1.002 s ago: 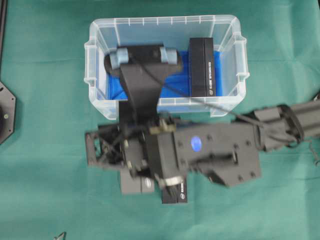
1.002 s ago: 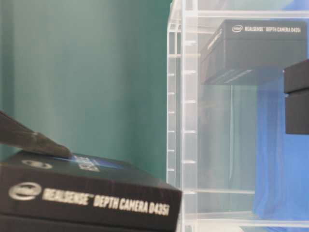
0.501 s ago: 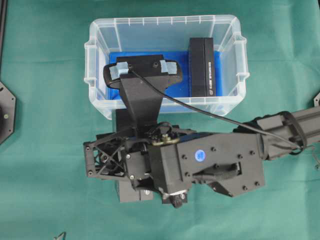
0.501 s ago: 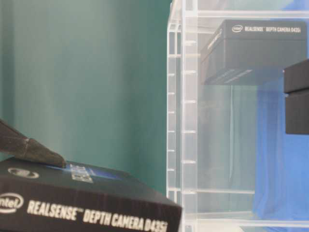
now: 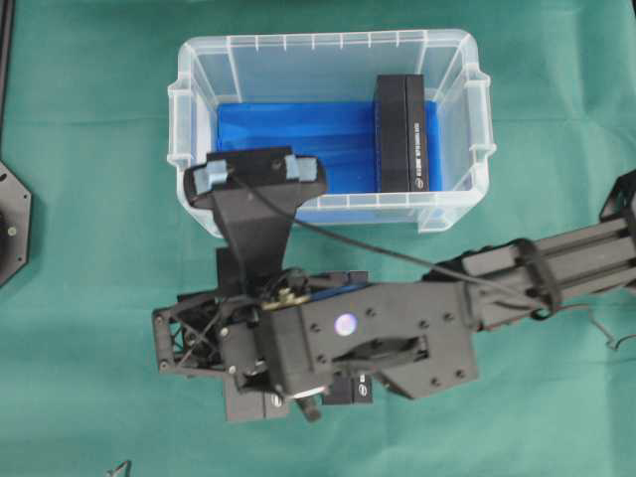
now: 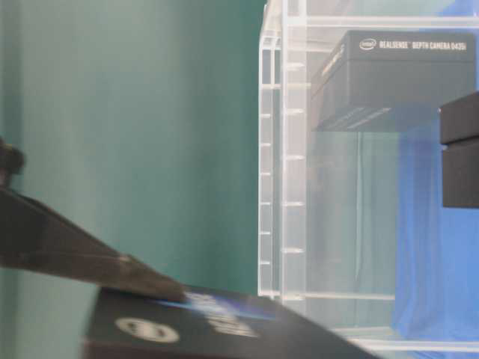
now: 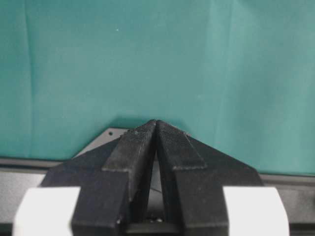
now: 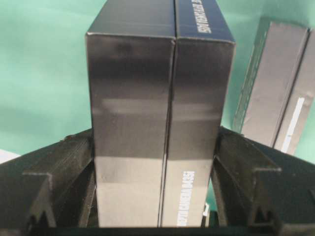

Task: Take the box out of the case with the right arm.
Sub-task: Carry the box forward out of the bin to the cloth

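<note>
Box (image 8: 157,113) clamped between right gripper (image 8: 155,196) fingers, outside case (image 5: 189,119), well above cloth beside another box (image 8: 280,98), likely set-down spot. One box (image 5: 400,134) inside case. Left gripper (image 7: 155,129) shut, idle.

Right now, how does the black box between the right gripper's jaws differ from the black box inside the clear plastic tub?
The held black box is outside the clear plastic tub, over green cloth, clamped by the right gripper. The black box in the tub rests free on the blue lining. Both are black and alike in shape.
</note>
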Motion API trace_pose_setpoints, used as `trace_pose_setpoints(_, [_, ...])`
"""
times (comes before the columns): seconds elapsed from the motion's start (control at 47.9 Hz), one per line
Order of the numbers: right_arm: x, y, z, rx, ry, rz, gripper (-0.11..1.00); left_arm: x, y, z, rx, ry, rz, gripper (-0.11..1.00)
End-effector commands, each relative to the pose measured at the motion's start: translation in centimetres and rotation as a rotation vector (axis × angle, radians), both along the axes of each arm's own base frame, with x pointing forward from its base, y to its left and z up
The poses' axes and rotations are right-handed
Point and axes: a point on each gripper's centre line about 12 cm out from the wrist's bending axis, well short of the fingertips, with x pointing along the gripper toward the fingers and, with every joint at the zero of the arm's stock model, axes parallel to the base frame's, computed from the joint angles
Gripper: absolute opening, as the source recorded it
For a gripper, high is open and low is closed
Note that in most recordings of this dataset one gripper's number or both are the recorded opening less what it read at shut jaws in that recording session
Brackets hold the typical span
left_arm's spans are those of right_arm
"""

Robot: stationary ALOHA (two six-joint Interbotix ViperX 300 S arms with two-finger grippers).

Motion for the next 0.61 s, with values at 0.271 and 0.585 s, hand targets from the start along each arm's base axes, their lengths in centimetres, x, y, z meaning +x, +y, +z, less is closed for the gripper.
trace_pose_setpoints(0.271, [1.7,0.4,-3.5,0.079,0.019,0.015,0.68,0.1,0.0,0.9,-0.002,-0.028,0.001,0.02])
trace_pose_setpoints(0.585, [2.5,-0.2,-8.1,0.084,0.060,-0.013,0.68,0.1,0.0,0.8,-0.002,-0.028,0.001,0.02])
